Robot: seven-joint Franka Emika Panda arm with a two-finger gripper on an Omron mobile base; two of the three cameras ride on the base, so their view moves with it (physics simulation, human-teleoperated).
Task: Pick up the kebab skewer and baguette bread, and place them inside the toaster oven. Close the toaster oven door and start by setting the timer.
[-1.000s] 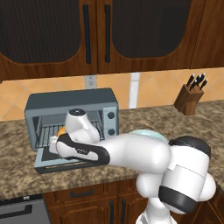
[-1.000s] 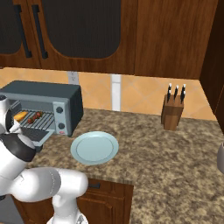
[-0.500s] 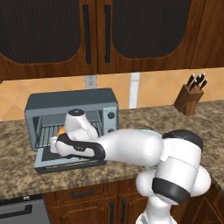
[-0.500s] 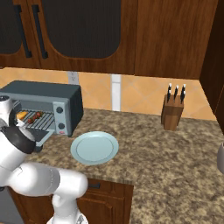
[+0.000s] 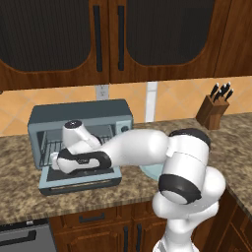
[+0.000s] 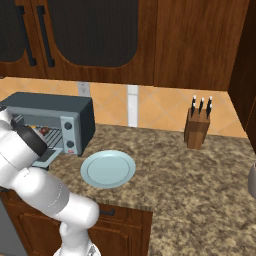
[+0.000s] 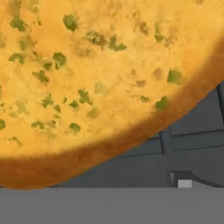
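The blue-grey toaster oven [image 5: 81,118] [image 6: 55,111] stands on the counter with its door [image 5: 81,181] folded down flat. My arm reaches in over the door, and my gripper [image 5: 52,162] is at the wire rack, open. The baguette bread [image 7: 87,74], golden with green flecks, lies right in front of the hand camera on the rack bars [image 7: 192,131]. A dark fingertip [image 7: 186,179] shows under its edge. The kebab skewer [image 6: 43,131] shows as small red chunks on the rack behind my wrist. Whether the fingers touch the bread is hidden.
A pale blue plate [image 6: 108,169] sits on the granite counter right of the oven. A knife block [image 5: 212,112] [image 6: 197,128] stands at the back right. Two dark knobs [image 6: 69,136] face out on the oven's right panel. Dark cabinets hang above.
The elbow has swung left and the hand has eased a little left at the rack. The orange bread that showed beside the hand is now covered by it. The jaws stayed wide.
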